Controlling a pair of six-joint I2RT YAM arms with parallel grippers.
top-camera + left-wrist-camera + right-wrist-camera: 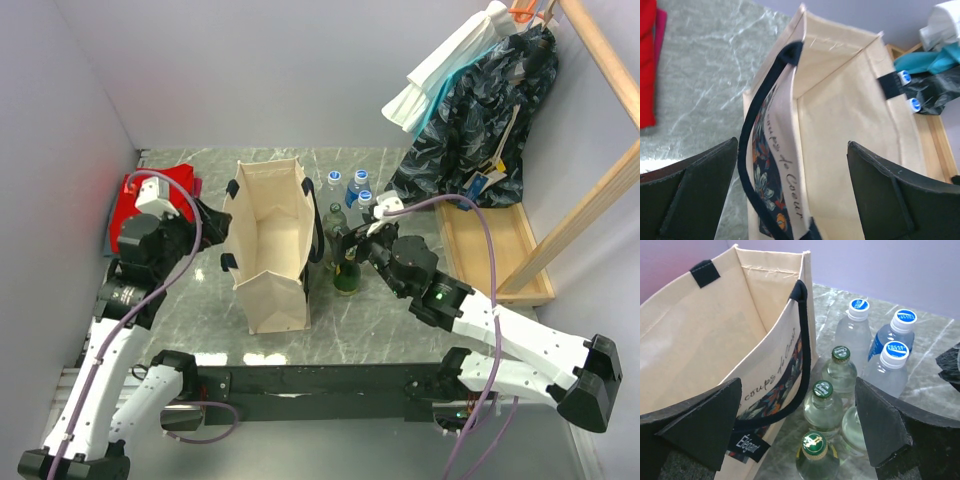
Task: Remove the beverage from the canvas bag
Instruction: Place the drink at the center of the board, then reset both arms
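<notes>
Left claw (792, 150) wide and empty, right claw (797, 407) likewise, canvas bag (278, 300) upright, mouth up, length running near-to-far

Matt beige cloth canvas bag (268, 262); glossy marble-look table (380, 310).

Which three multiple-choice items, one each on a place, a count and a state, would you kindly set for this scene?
1. Relative to the canvas bag, the bottles stand: A inside; B beside it on the table; C on its handles.
2. Blue-capped bottles: A two; B five; C three.
3. The left gripper is: A open; B shut on a strap; C shut on a bottle.
Key: 1 B, they cluster outside its wall; 2 C, the right wrist view shows three; 3 A, its jaws stand wide apart.
</notes>
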